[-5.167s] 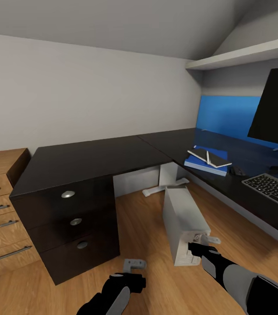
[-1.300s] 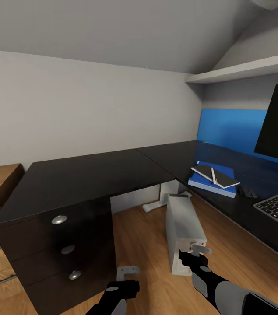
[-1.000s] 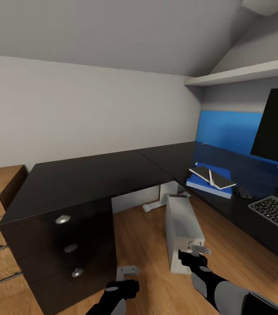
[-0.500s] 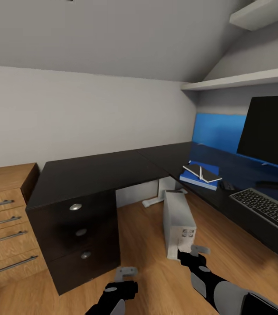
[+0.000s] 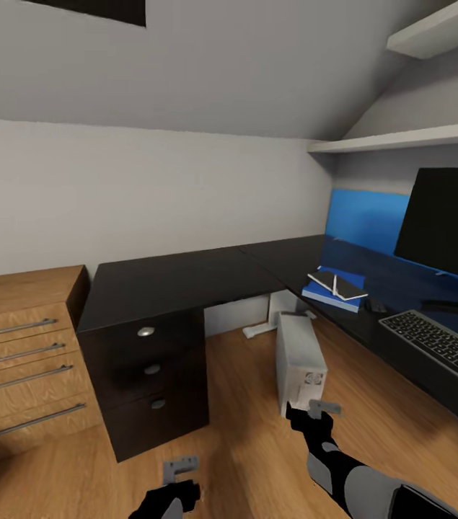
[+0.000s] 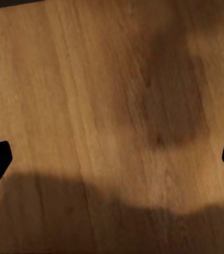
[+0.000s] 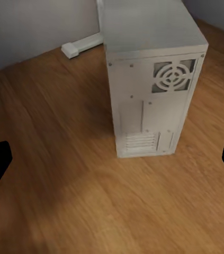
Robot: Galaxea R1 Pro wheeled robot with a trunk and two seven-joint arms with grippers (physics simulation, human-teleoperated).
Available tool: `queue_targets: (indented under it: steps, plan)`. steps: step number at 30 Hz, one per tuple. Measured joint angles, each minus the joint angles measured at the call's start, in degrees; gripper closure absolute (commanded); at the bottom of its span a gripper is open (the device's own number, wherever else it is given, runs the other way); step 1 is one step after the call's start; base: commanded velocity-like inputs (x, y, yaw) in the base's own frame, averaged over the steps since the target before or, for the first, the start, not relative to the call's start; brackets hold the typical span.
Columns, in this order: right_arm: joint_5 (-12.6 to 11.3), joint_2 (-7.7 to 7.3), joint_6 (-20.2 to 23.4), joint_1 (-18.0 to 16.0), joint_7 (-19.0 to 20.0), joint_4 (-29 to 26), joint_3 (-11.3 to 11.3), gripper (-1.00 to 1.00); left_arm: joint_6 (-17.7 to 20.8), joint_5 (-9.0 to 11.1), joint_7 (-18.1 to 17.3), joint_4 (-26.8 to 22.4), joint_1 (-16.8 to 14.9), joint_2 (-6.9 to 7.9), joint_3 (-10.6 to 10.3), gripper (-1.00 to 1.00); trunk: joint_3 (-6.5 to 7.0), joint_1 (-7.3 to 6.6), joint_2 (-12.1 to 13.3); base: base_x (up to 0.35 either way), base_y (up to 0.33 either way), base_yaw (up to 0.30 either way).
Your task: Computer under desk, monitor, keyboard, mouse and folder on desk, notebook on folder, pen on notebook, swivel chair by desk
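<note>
Two grippers hang low at the near edge over the light wood plank floor (image 5: 243,461). The left gripper (image 5: 180,468) is nearest, its fingers spread wide apart with only bare floor between them in its wrist view. The right gripper (image 5: 324,409) is a little farther and to the right, also spread wide and holding nothing, just short of the computer and not touching it.

The light grey boxy tower computer (image 5: 299,359) stands upright on the floor, its long axis running away from the robot toward the far wall. Its near end face, with a round fan grille and slotted vents (image 7: 171,78), points at the right gripper. It sits left of the right-hand desk edge, out on open floor. Bare floor lies open on both its sides, wider on the left.

Left of that strip stands the glossy black L-shaped desk (image 5: 171,277), its three-drawer block with round silver knobs bounding the gap. Farther left is a light wooden drawer unit with bar handles (image 5: 19,353).

On the desk's right wing lie the slim black keyboard (image 5: 441,348), then the flat blue folder (image 5: 329,295) with the dark notebook (image 5: 337,284) on top, and the wide black monitor (image 5: 445,223) behind.
</note>
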Motion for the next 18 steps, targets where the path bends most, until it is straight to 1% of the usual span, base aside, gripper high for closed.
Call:
queue_targets:
  steps: [2, 3, 5, 9, 10, 12, 13, 14, 15, 16, 18]
  plan:
    - [0.0, 0.04, -2.0, 0.5, 0.0, 0.1, 0.0, -1.0, -0.3, 0.0, 0.0, 0.1, 0.0, 0.47, 1.5, -1.0, 0.25, -0.44, 0.8, -0.01, 0.0, 0.208]
    - [0.0, 0.05, -2.5, 0.8, 0.0, 0.1, 0.0, -1.0, -0.9, -0.1, 0.0, 0.2, 0.0, 0.93, 2.8, -1.0, 0.38, -0.66, 1.2, -0.007, 0.0, 0.209]
    - [-0.1, 0.06, -3.4, 1.4, 0.1, 0.1, 0.0, -1.0, -2.1, -0.1, 0.0, 0.3, 0.0, 1.55, 3.9, -1.0, 0.63, -1.1, 2.0, -0.005, 0.0, 0.211]
    - [-0.1, 0.07, -4.9, 3.1, 0.1, 0.1, 0.0, -1.0, -5.5, 0.0, 0.0, 0.4, 0.0, 3.17, 5.1, -1.0, 1.14, -1.98, 3.6, -0.002, 0.0, 0.215]
    - [-0.1, 0.05, -5.7, 4.1, 0.1, 0.1, -0.1, -1.0, -7.3, 0.0, 0.0, 0.5, 0.0, 4.11, 5.4, -1.0, 1.26, -2.2, 4.0, -0.001, 0.0, 0.217]
    - [-0.1, 0.0, -6.8, 5.2, 0.1, 0.1, -0.1, -1.0, -9.3, 0.1, 0.0, 0.7, 0.0, 4.97, 5.6, -1.0, 1.51, -2.64, 4.8, -0.001, 0.0, 0.218]
    - [-0.2, -0.26, -9.2, 6.9, 0.1, 0.2, -0.3, -1.0, -13.7, 0.3, 0.0, 1.9, 0.0, 6.06, 5.8, -1.0, 1.63, -2.86, 5.2, 0.0, 0.0, 0.219]
    - [-0.1, -0.31, -9.9, 7.3, 0.1, 0.2, -0.1, -1.0, -15.1, 0.2, -0.1, 2.5, 0.0, 6.24, 5.8, -1.0, 1.77, -3.08, 5.6, 0.0, 0.0, 0.219]
    - [-0.1, -0.43, -11.1, 7.8, 0.1, 0.3, -0.2, -1.0, -17.9, 0.0, -0.2, 4.0, 0.0, 6.38, 5.8, -1.0, 1.89, -3.3, 6.0, 0.0, 0.0, 0.219]
    - [-0.1, -0.45, -11.7, 8.0, 0.1, 0.5, -0.1, -1.0, -19.4, -0.2, -0.2, 4.8, 0.0, 6.38, 5.7, -1.0, 2.02, -3.52, 6.4, 0.0, 0.0, 0.219]
    - [-0.2, -0.5, -12.6, 8.5, 0.1, 0.9, -0.1, -1.0, -22.8, -0.7, -0.1, 6.5, 0.0, 6.34, 5.0, -1.0, 2.27, -3.96, 7.2, 0.0, 0.0, 0.219]
